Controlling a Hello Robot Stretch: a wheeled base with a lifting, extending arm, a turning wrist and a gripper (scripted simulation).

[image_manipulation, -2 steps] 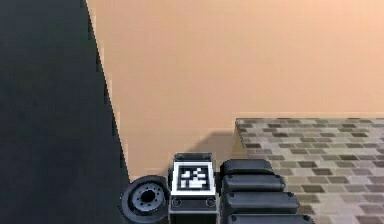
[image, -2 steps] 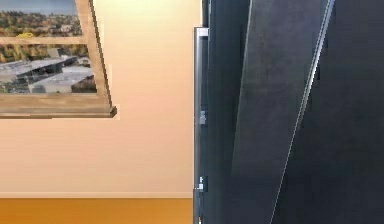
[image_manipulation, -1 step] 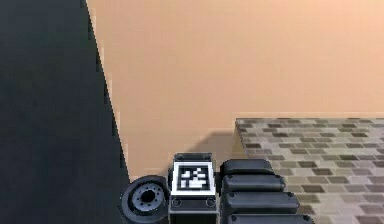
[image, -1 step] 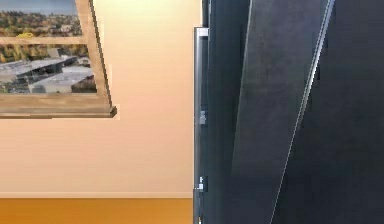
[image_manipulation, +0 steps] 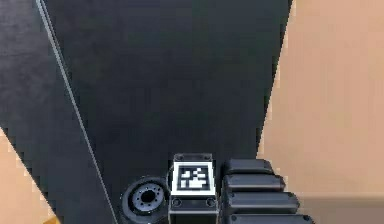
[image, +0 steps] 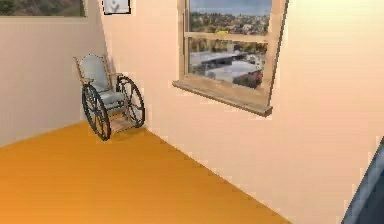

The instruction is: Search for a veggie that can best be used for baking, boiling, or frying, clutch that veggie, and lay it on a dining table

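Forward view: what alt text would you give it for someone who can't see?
A wheelchair stands in the corner of a room with peach walls and an orange floor. To its right, a wood-framed window looks out on buildings; a small framed picture hangs high on the wall.

You have a wheelchair (image: 110, 97) in the corner on the orange floor (image: 90, 180), a wood-framed window (image: 228, 50) right of it, and a dark panel (image_manipulation: 170, 80) alongside.
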